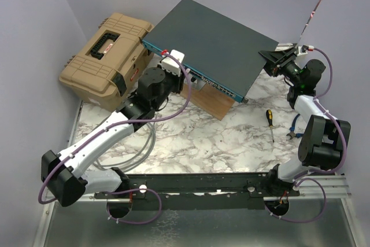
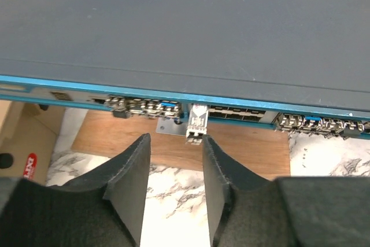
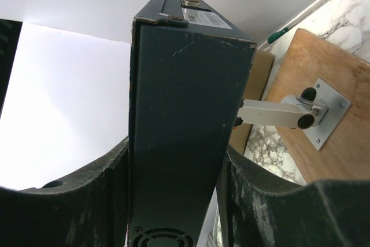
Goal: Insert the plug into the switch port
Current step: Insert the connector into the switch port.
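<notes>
Left gripper sits half-open, holding nothing; plug at one o'clock looks half-seated in the switch, backing off might snag it.

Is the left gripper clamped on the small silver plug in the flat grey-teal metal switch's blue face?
No, the left gripper gapes far wider than the silver plug seated in the switch.

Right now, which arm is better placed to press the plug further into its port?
Left: the left fingers sit open just short of the plug in the switch. The right fingers clamp the switch's end.
</notes>
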